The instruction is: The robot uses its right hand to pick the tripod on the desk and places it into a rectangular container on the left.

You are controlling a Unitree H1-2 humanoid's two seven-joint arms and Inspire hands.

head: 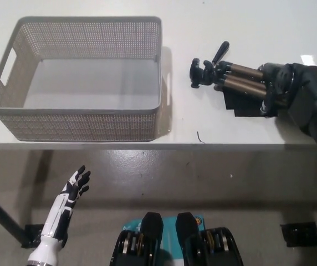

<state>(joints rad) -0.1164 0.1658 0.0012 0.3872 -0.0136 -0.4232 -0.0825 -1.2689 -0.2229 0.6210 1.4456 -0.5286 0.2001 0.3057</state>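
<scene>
The tripod lies on the white desk at the right, its bronze legs folded together and its black head pointing left toward the basket. My black right hand is wrapped around the legs' far end, shut on them. The rectangular grey mesh basket stands at the left of the desk, with nothing inside it. My white left hand hangs below the desk edge at lower left, fingers spread and holding nothing.
A black flat patch lies on the desk under the tripod legs. A small dark mark sits near the desk's front edge. A strip of bare desk separates the basket's right wall from the tripod head.
</scene>
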